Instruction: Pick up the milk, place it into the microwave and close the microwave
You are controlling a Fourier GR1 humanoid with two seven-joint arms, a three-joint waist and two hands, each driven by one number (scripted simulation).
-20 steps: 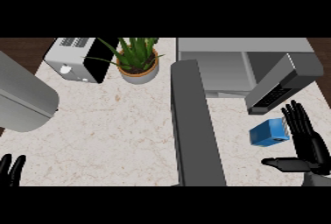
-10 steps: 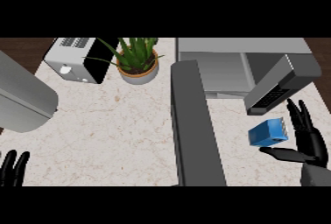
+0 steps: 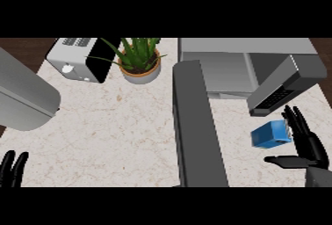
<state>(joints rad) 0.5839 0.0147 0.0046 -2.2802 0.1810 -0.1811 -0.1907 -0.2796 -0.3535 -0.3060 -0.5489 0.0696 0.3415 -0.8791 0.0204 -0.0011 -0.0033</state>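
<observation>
The pale marbled stone counter (image 3: 117, 136) fills the view. At about one o'clock stands the grey box-shaped microwave (image 3: 220, 66), its dark-faced keypad panel toward three o'clock. Its open door, a long dark grey upright panel (image 3: 198, 127), runs from centre to six o'clock. At nine o'clock a large grey rounded body (image 3: 23, 99) cuts in; at eleven o'clock sits the silver toaster with a black side (image 3: 81, 61), and at twelve the green spiky plant in a terracotta pot (image 3: 139, 66).

The small blue milk carton (image 3: 271, 135) rests on the counter at about four o'clock, just below the keypad panel. The black right hand (image 3: 304, 147) stands just beside it, fingers straight, thumb spread apart, nothing held. The black left hand (image 3: 13, 167) rests at seven o'clock with fingers up.

The step looks like the approach to pick up the milk. Next, the right hand probably needs to slide against the carton and curl round it before lifting toward the microwave's cavity.
</observation>
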